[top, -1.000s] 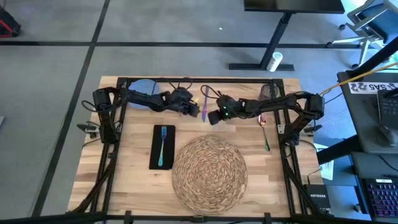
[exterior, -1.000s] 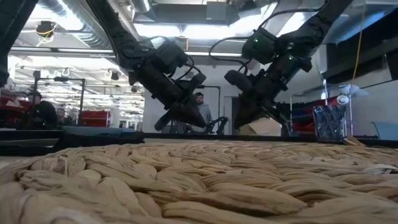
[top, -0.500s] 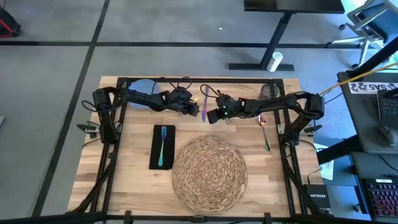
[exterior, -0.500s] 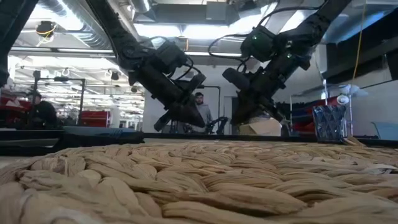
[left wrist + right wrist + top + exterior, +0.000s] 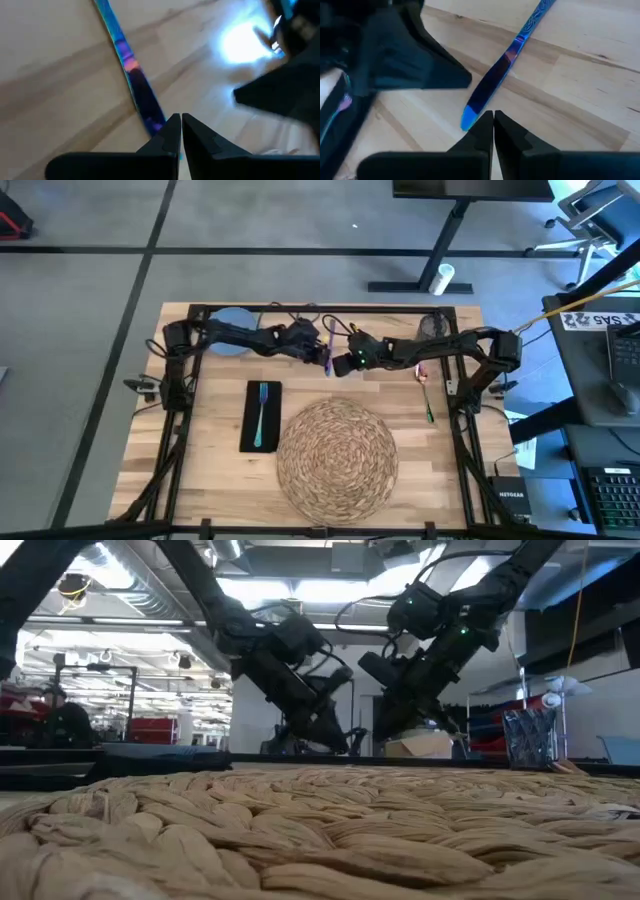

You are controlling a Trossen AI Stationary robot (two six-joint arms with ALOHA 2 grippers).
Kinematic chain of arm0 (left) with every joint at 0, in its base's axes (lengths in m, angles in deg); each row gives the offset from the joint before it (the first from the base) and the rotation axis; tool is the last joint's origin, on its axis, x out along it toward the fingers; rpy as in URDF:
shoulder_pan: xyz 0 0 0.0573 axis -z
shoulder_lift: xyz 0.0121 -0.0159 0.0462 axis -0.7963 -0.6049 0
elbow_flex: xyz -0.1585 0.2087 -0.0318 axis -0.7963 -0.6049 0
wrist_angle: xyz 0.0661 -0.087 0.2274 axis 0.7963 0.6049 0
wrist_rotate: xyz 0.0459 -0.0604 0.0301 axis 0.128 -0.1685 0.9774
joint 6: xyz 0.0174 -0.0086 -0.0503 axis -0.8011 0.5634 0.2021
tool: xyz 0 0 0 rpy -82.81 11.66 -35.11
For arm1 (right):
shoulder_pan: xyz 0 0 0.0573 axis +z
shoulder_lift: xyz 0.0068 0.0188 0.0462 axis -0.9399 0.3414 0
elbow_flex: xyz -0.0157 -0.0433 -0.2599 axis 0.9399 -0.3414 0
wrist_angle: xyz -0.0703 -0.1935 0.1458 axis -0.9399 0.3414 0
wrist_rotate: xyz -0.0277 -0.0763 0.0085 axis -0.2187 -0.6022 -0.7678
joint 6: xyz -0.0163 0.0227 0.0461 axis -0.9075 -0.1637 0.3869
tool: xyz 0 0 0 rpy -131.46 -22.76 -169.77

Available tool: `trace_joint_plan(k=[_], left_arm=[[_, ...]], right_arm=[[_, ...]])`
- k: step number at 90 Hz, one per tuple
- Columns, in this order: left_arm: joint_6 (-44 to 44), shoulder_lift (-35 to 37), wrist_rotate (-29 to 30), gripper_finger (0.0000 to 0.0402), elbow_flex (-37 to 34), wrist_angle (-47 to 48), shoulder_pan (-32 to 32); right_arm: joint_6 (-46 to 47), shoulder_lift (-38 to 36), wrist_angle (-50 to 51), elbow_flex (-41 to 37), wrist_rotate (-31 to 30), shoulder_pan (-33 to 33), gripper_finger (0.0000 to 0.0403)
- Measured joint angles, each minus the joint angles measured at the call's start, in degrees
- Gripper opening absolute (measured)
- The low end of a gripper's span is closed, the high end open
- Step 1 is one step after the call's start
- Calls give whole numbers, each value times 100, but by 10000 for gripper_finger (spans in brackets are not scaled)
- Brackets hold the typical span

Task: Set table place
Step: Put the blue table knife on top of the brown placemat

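Nearest the table's front edge lies the big round woven straw placemat (image 5: 337, 451), whose braids fill the whole foreground of the low view; only the high view shows its full circle. Just beside it, toward the left edge, the black rectangular napkin (image 5: 261, 416) carries the teal fork (image 5: 260, 416) lengthwise. Near the right edge a slim piece of cutlery with a green handle (image 5: 427, 395) lies on the light butcher-block wooden table (image 5: 215, 470).

Farther back, both arms meet over the middle of the rear edge. The left gripper (image 5: 318, 348) and the right gripper (image 5: 340, 362) flank an iridescent blue-purple knife (image 5: 327, 352) lying flat on the wood. Each wrist view shows what the high view cannot: the left gripper's fingers (image 5: 167, 137) are pressed together just at the knife's end, and the right gripper's fingers (image 5: 481, 131) are likewise closed at its blue tip, neither pinching it.

At the rear left corner sits the pale blue round plate (image 5: 231, 320), partly under the left arm. Toward the rear right corner stands a small cup (image 5: 528, 738).
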Motion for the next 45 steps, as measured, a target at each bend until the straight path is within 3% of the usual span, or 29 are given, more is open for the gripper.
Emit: trace_joint_plan(k=[14, 45], left_arm=[[-89, -13, 254, 0, 31, 76, -107], [-426, -13, 52, 0, 31, 147, -366]], right_arm=[[-34, -2, -59, 1, 13, 2, 0], [-397, -22, 35, 1, 32, -2, 0]])
